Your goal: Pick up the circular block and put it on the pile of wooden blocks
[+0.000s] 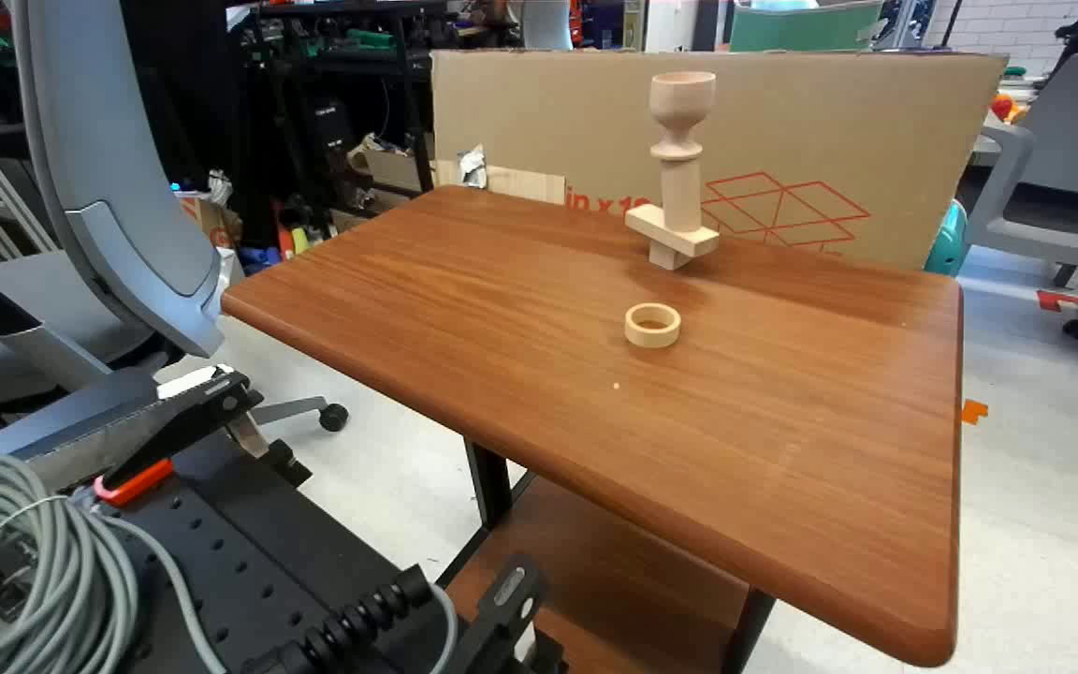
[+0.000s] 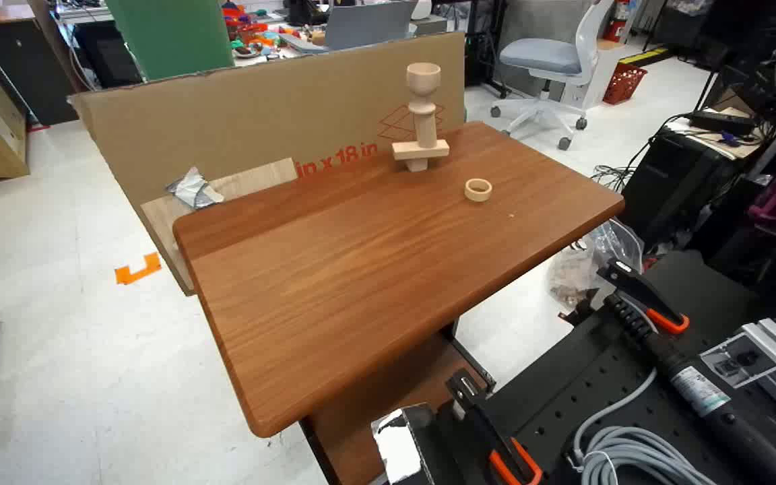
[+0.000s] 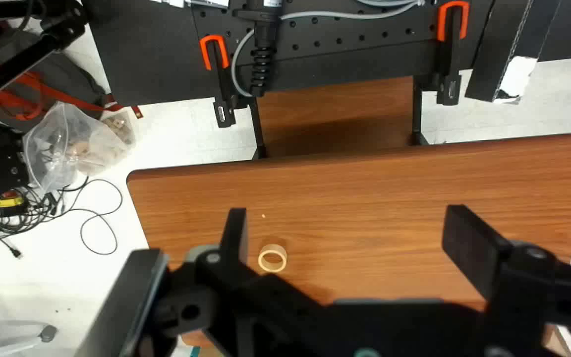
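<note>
One circular block [image 1: 652, 339] | pile [image 1: 681, 192] upright, apart | end effector [image 3: 347, 238] spread

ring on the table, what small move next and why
I'd probably shift the open claw sideways toward the ring: in the wrist view the ring shows well to the picture's left of the claw's middle, and it lies on the table, apart from the tower, so lining up should come before lowering.

The floor [image 2: 58, 377] is brightly lit, with soft shadows on the tabletop [image 1: 689, 440].
</note>
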